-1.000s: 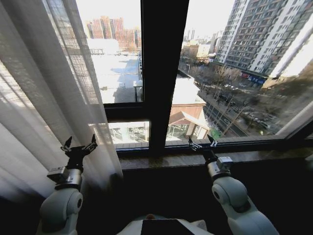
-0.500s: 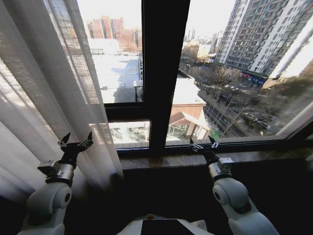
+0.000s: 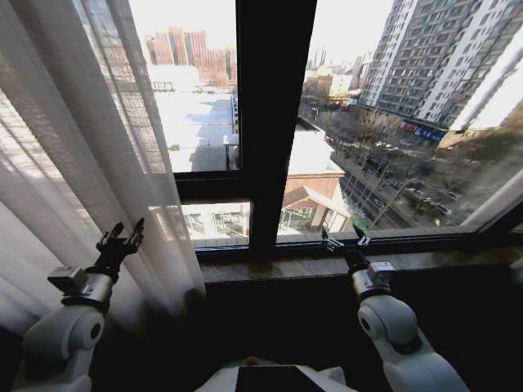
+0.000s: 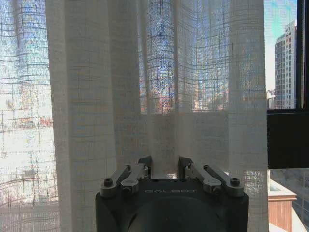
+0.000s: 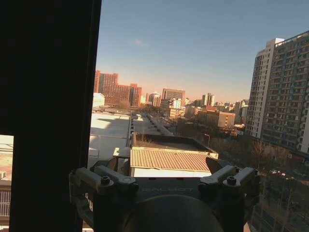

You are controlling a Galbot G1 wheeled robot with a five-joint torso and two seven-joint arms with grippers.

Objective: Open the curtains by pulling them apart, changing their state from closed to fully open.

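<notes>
Sunlit city fills the bared window frame (image 3: 274, 122). Curtains (image 3: 73, 163) bunch leftward; left gripper (image 3: 121, 240), fingers closing, seemingly against them. Right gripper (image 3: 344, 240), spread, idles at the sill (image 3: 270, 265).

Left curtain (image 3: 73, 163) blocks left tool (image 3: 121, 238); black window frame (image 3: 274, 122) centre.

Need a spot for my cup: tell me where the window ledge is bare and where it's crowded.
The ledge is bare right of the right gripper, and between that gripper and the curtain. It is crowded at the left end, where the curtain hangs around the left gripper.
</notes>
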